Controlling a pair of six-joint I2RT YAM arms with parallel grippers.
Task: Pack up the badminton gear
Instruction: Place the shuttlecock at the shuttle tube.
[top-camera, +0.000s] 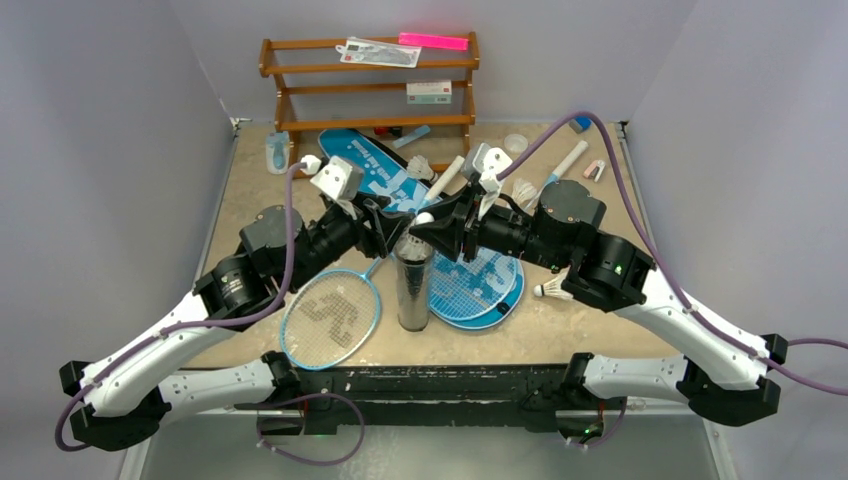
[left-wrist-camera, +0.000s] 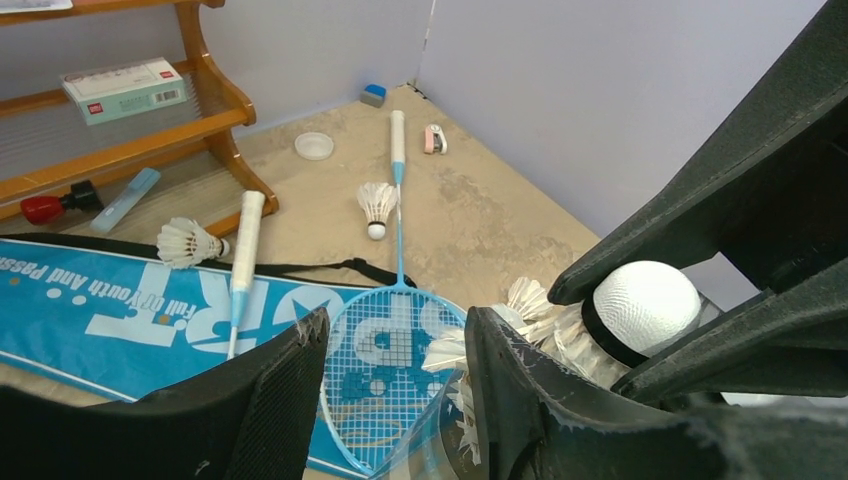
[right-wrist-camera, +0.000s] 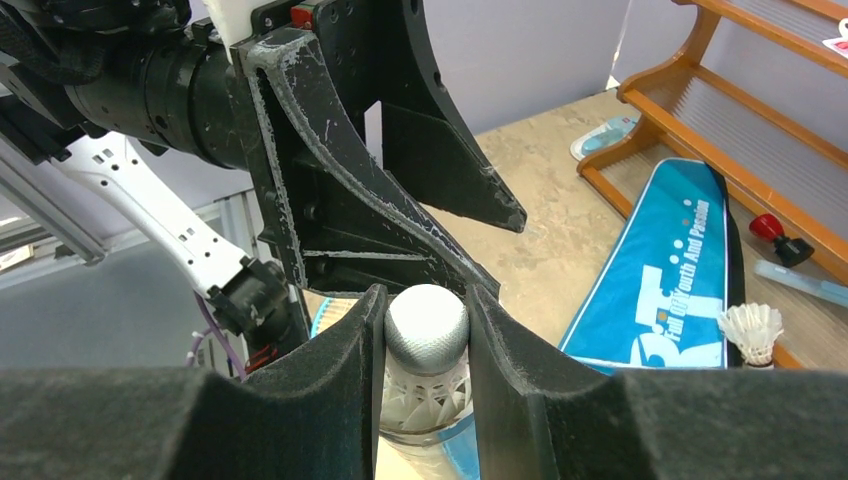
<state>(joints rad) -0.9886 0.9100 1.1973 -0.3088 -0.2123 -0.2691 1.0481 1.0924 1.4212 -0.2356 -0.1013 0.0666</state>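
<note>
The shuttlecock (right-wrist-camera: 427, 335) sat right at the open top of the clear tube (top-camera: 412, 290), with its round white nose up and its feathers pointing down at the tube's mouth. Its long line ran up and down, just like the tube's, so the two were lined up, one over the other. Your right gripper (right-wrist-camera: 426, 298) was squeezed onto the nose, one finger touching each side. I think the next move only needed to go straight down and then let go. A tilt could catch the feathers on the rim. The tube stood upright in the middle of the desk (top-camera: 545, 338), between your two arms. Your left gripper (left-wrist-camera: 398, 330) was at the tube's top too, on the other side, its fingers apart. I could not tell if it was pressing on the tube or loose. Farther out, a racket (top-camera: 330, 318) lay flat just left of the tube, and the blue bag (top-camera: 375, 165) lay behind it, near the back of the desk
</note>
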